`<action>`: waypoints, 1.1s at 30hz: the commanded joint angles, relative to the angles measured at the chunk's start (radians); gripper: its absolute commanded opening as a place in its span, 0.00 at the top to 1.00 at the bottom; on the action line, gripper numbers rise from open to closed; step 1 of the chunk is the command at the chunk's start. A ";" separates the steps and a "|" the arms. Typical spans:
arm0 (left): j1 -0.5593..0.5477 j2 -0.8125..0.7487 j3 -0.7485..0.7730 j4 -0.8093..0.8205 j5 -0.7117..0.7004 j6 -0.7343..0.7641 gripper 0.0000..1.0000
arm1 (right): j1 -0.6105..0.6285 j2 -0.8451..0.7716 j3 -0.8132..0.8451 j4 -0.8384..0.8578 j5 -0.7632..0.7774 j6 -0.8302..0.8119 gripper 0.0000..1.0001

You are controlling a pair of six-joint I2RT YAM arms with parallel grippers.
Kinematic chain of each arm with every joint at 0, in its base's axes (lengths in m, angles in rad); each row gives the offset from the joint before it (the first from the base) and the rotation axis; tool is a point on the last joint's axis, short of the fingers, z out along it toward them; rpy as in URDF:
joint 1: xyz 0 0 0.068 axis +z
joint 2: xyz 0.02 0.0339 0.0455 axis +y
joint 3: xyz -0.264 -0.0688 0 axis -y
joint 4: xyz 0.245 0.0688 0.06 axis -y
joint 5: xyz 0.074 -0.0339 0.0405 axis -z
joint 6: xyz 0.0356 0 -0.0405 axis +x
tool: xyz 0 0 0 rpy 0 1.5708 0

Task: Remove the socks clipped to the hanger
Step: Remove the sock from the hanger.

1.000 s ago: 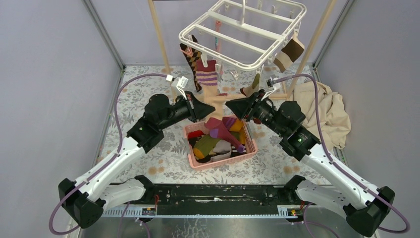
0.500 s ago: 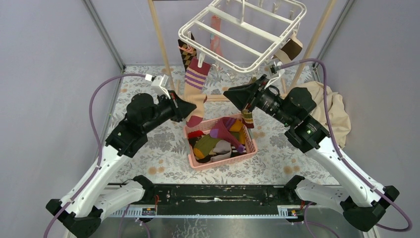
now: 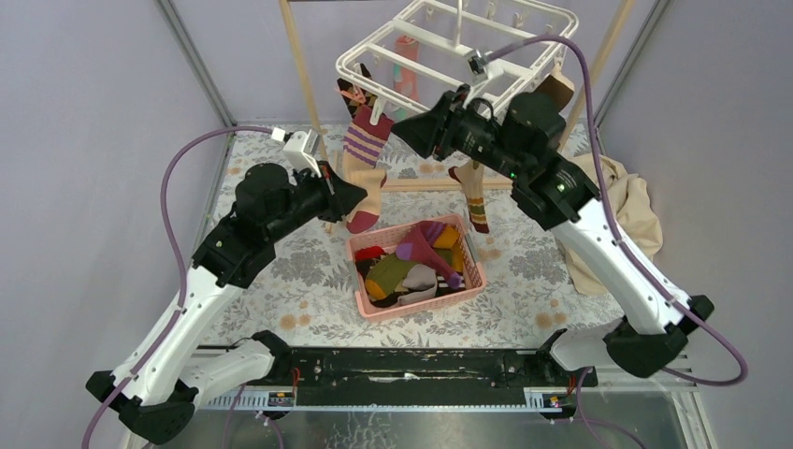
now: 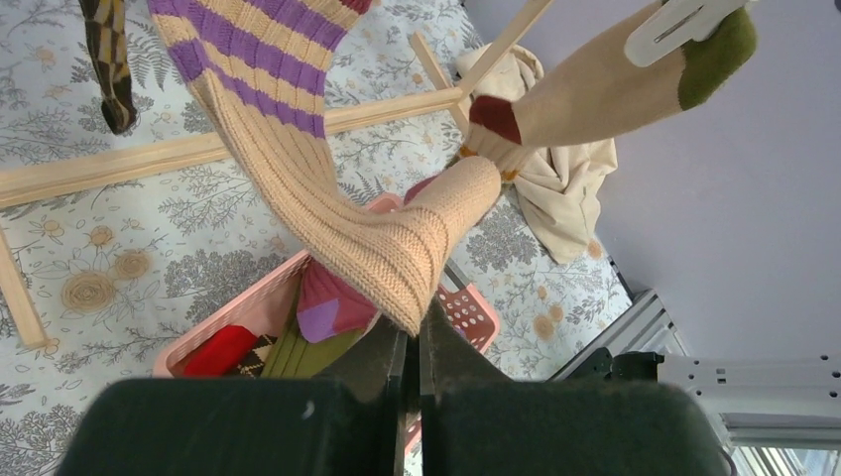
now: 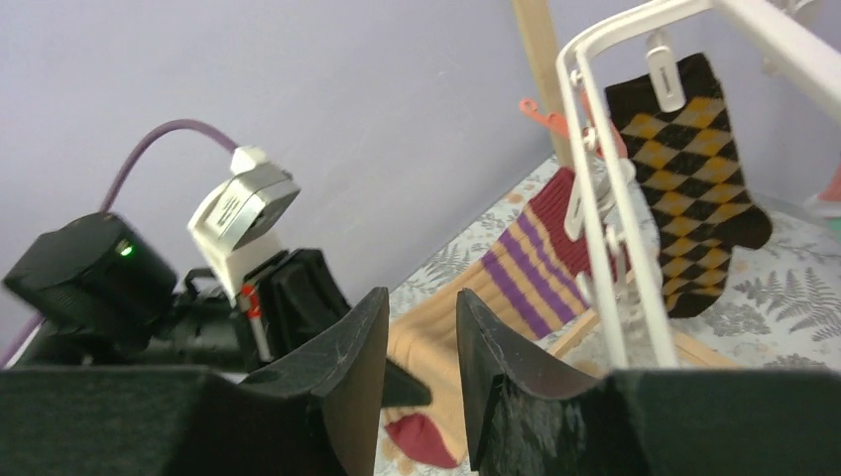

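Top view: my left gripper (image 3: 358,195) meets the striped sock (image 3: 363,168), whose cuff is up at the left edge of the hanger (image 3: 344,65). My right gripper (image 3: 404,131) is raised just beside that edge. The basket (image 3: 360,299) of loose socks sits on the table below. Left wrist view alone settles the grip: the left gripper (image 4: 412,332) has its fingers pressed together on the striped sock (image 4: 298,169) at its plain tan part, over the basket (image 4: 248,297). It also shows a tan sock (image 4: 595,99) held by a clip (image 4: 684,20). Right wrist view alone shows the right gripper (image 5: 421,307) with fingers apart and nothing between them. Beyond it, the argyle sock (image 5: 689,188) is clipped to the hanger (image 5: 635,22) beside the striped sock (image 5: 496,288)
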 commanded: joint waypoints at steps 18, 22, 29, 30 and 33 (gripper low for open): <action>0.006 0.065 0.048 0.047 0.189 0.019 0.96 | 0.008 0.107 0.230 -0.303 0.395 -0.217 0.61; 0.006 0.076 0.045 0.069 0.231 0.009 0.96 | 0.005 0.096 0.222 -0.315 0.443 -0.246 0.60; 0.000 0.106 0.036 0.149 0.313 -0.038 0.96 | -0.042 0.066 0.190 -0.321 0.460 -0.259 0.58; -0.004 0.115 0.036 0.160 0.318 -0.043 0.96 | -0.055 0.061 0.184 -0.323 0.458 -0.259 0.58; -0.028 0.138 0.051 0.180 0.322 -0.051 0.96 | -0.086 0.043 0.161 -0.324 0.454 -0.262 0.57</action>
